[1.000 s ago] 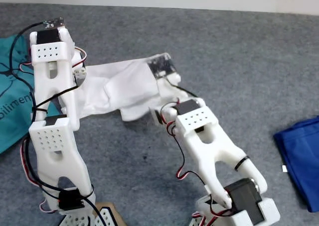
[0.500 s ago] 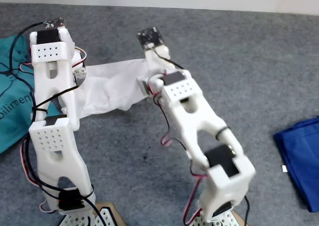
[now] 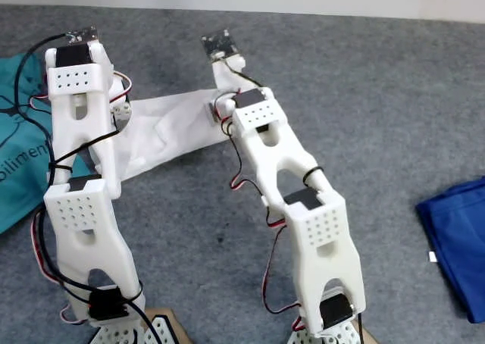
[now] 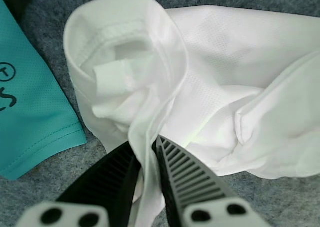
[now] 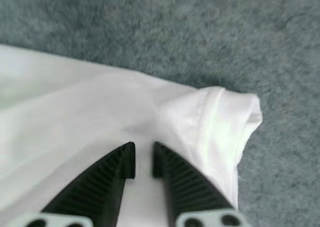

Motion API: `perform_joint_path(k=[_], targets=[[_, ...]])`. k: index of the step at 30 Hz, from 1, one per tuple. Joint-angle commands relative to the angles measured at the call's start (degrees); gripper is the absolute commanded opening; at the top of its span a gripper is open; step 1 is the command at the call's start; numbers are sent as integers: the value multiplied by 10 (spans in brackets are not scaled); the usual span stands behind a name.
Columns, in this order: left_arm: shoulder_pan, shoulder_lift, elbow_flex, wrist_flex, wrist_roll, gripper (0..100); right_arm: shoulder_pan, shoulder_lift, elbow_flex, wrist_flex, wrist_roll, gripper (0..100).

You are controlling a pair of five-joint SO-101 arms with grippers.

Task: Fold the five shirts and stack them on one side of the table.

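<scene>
White shirt (image 3: 163,128) lies bunched on the grey table (image 3: 379,94), left of centre, stretched between the arms. Left gripper (image 4: 145,154) is clamped on a fold at its left end; right gripper (image 5: 143,159) is opening at its right edge. Teal shirt (image 3: 15,154) at the left edge, blue shirt (image 3: 458,238) at the right edge.

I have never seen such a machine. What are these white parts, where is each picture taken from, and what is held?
These are two white robot arms; each ends in a gripper, a small pincer. The high view looks down from a fixed camera: the left arm is near the teal shirt, the right arm in the middle. The other two views come from cameras on the wrists. On the grey table lie also a white shirt and a blue shirt. The left gripper pinches the white shirt; the right gripper is opening.
</scene>
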Motion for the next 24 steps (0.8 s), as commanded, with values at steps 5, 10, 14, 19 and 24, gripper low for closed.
perform_joint_path(k=[5, 10, 14, 19, 24], targets=[[-9, -41, -21, 3, -5, 6, 1, -15, -116, 109, 28, 194], [-10, -41, -21, 3, -5, 6, 3, -15, -232, 233, 28, 179], [-10, -41, -22, 3, -5, 6, 8, -14, -351, 352, 27, 24], [-10, -41, -22, 3, -6, 6, 8, -9, -456, 506, 9, 6], [-10, -42, -22, 3, -5, 6, -11, -15, -407, 542, 4, 8]])
